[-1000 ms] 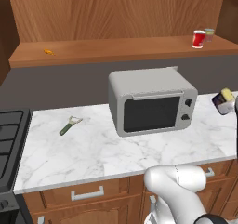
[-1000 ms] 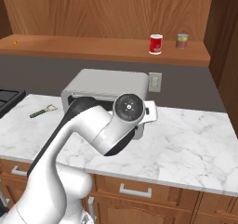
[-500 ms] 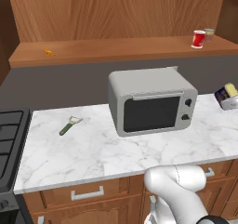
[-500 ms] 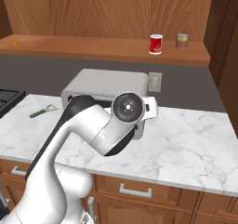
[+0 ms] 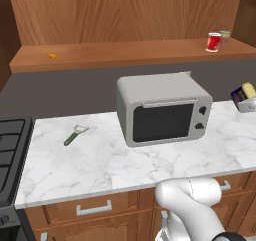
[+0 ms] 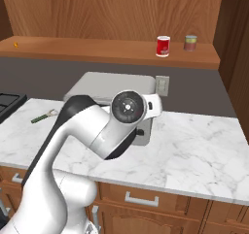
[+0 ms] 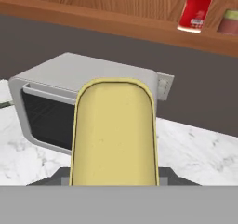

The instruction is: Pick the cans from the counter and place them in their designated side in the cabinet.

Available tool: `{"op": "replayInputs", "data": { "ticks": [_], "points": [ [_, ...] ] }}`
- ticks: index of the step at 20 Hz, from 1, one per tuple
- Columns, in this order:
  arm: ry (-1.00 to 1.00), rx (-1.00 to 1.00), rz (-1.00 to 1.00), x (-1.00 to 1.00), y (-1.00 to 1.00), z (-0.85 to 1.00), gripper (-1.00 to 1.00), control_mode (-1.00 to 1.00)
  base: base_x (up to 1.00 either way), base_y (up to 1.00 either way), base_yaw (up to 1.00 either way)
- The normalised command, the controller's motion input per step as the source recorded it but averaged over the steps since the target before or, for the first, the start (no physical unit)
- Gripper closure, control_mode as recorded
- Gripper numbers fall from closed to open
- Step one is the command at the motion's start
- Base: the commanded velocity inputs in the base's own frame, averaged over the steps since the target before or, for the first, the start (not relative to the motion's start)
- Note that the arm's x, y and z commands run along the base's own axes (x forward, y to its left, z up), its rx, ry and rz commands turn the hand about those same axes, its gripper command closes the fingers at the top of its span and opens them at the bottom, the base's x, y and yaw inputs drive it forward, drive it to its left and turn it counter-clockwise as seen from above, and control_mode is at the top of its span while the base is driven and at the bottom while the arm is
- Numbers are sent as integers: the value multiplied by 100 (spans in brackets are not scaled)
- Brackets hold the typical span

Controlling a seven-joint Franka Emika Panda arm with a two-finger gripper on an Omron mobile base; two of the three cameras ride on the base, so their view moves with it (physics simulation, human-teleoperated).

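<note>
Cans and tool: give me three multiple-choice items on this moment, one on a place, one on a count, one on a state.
1. Where is the red can?
A. On the counter
B. On the cabinet shelf
C. On the microwave

2. How many cans stand on the shelf?
A. One
B. Two
C. Four

3. What is the tool doing?
A. Shut on the blue can
B. Open over the peeler
C. Shut on nothing

Key:
1 B: the red can stands upright on the cabinet shelf, above the microwave.
2 B: the pale can stands beside the red one.
3 A: the blue can with its yellow top fills the hand view, held up by the tool off the counter.
</note>
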Motion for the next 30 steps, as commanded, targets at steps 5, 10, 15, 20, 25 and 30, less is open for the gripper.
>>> {"op": "replayInputs", "data": {
  "ticks": [5, 10, 15, 20, 25, 30],
  "points": [
    [-4, 0, 0, -6, 9, 14, 100, -100, 0, 0, 0],
    [-7, 0, 0, -15, 8, 16, 100, -100, 0, 0, 0],
    [-11, 0, -1, -3, 16, 15, 100, -100, 0, 0, 0],
    [-6, 0, -1, 0, 11, 18, 100, -100, 0, 0, 0],
    [-2, 0, 0, 0, 6, 19, 100, -100, 0, 0, 0],
    [0, 0, 0, 0, 4, 18, 100, -100, 0, 0, 0]
  ]
}}
